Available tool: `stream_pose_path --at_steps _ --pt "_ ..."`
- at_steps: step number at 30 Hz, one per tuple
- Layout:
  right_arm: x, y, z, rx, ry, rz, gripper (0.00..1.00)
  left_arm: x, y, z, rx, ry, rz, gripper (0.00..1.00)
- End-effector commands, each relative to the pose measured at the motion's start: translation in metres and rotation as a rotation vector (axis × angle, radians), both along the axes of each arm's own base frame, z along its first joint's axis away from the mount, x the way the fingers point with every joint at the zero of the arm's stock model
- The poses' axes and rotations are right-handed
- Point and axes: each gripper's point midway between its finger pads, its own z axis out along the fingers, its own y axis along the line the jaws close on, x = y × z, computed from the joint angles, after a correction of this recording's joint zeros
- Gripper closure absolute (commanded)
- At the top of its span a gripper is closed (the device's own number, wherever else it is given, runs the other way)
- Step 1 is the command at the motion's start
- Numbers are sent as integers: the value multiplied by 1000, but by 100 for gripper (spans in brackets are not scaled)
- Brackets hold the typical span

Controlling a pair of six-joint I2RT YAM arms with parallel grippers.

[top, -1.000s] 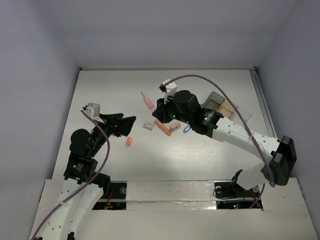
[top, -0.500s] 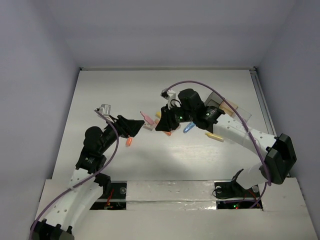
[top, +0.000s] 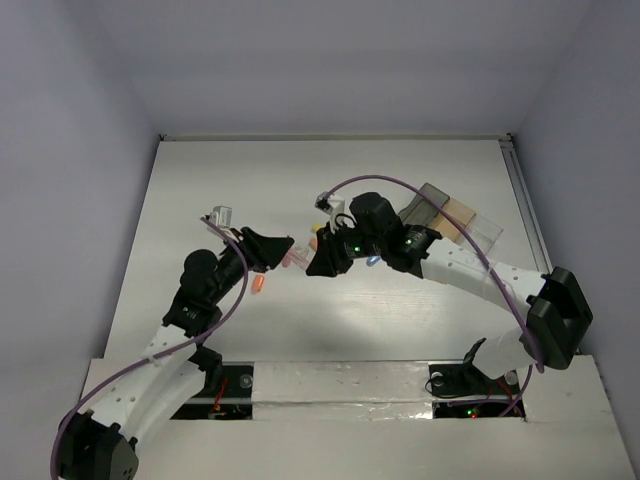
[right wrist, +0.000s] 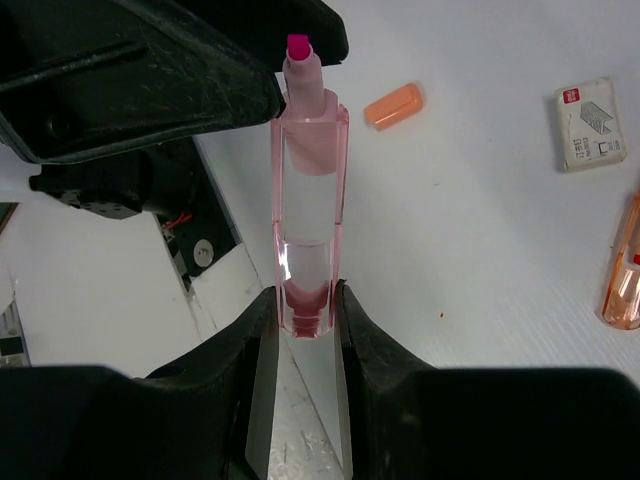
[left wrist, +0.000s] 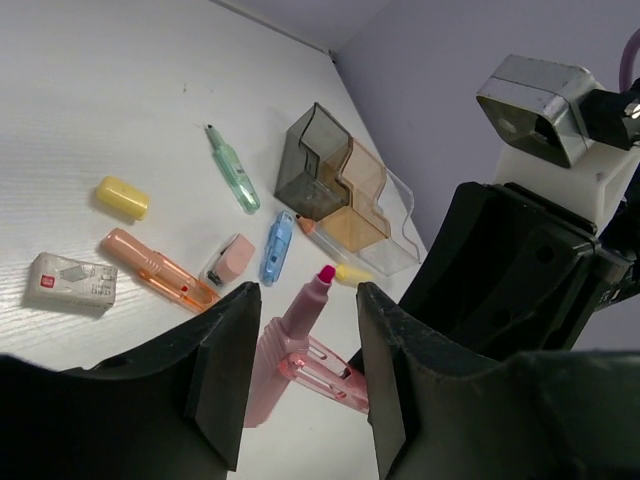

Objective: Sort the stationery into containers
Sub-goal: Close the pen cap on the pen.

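Note:
My right gripper point(right wrist: 305, 320) is shut on the clear end of a pink highlighter point(right wrist: 308, 180) and holds it in the air, magenta tip outward. My left gripper point(left wrist: 305, 312) is open, its jaws on either side of the highlighter point(left wrist: 288, 345) with gaps on both sides. In the top view the two grippers meet mid-table, the left point(top: 284, 250) and the right point(top: 314, 262). On the table lie a grey-white block point(left wrist: 70, 280), a yellow piece point(left wrist: 122, 197), an orange pen point(left wrist: 155, 268), a pink piece point(left wrist: 232, 258), blue point(left wrist: 277, 245) and green point(left wrist: 232, 165) pieces. The joined bins point(left wrist: 340, 190) stand behind them.
An orange cap point(top: 258, 284) lies on the table below the left gripper and also shows in the right wrist view point(right wrist: 393, 105). The bins point(top: 445, 215) sit at the right of the table. Another yellow piece point(left wrist: 352, 273) lies by the bins.
The right gripper has lowered the pink highlighter a little. The left arm has reached right, and its open jaws now straddle the highlighter.

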Motion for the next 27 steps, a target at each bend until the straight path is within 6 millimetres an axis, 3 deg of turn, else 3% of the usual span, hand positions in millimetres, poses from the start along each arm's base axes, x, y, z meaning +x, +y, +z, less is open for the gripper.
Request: stream_pose_path --at_steps 1,8,10,13,14,17,18,19,22,25,26,27 --pt "4 7 27 89 -69 -4 92 4 2 19 -23 -71 26 61" --pt "2 8 25 81 -66 -10 92 4 -4 19 -10 -70 12 78" --pt "3 8 26 82 -66 -18 92 2 -7 16 2 -65 -3 75" --pt "6 5 29 65 -71 -43 94 0 -5 19 24 -74 -4 51" --pt "7 5 31 63 -69 -46 94 -1 -3 20 38 -87 0 29" --pt "8 4 29 44 -53 -63 97 -5 6 33 53 -121 35 4" --pt "12 3 26 27 -51 -83 97 -4 13 31 73 -113 70 1" --pt "14 3 26 23 -51 -92 97 -7 18 42 65 -139 90 1" --pt "20 5 32 32 -53 -122 98 -13 27 46 51 -147 128 1" --pt "32 3 49 70 -71 -163 97 -19 29 34 37 -116 125 8" --pt "32 4 53 82 -66 -168 98 -21 28 29 33 -104 116 12" --pt "37 3 59 98 -71 -182 97 -23 25 24 30 -92 98 24"
